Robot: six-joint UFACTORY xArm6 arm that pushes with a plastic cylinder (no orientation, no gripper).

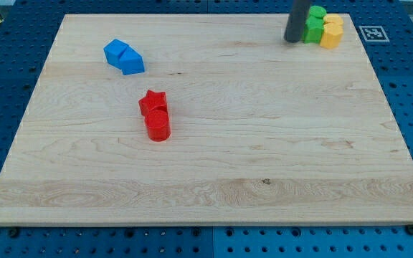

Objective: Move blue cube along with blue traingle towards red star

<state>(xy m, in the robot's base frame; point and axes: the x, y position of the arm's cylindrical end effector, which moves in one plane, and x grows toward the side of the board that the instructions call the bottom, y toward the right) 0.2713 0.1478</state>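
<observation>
My tip (292, 41) rests at the view's top right, touching the green block (313, 26), whose shape it partly hides. Blue cube (115, 51) and blue triangle (131, 62) touch, upper left of the red star (152, 102).

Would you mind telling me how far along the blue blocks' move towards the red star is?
Done: the blue cube and blue triangle already sit touching as a pair. In hand: nothing visible; my tip is at the view's top right beside the green block and yellow block, far from the blue pair. Left: the whole push down-right to the red star, which stands against the red cylinder.
</observation>
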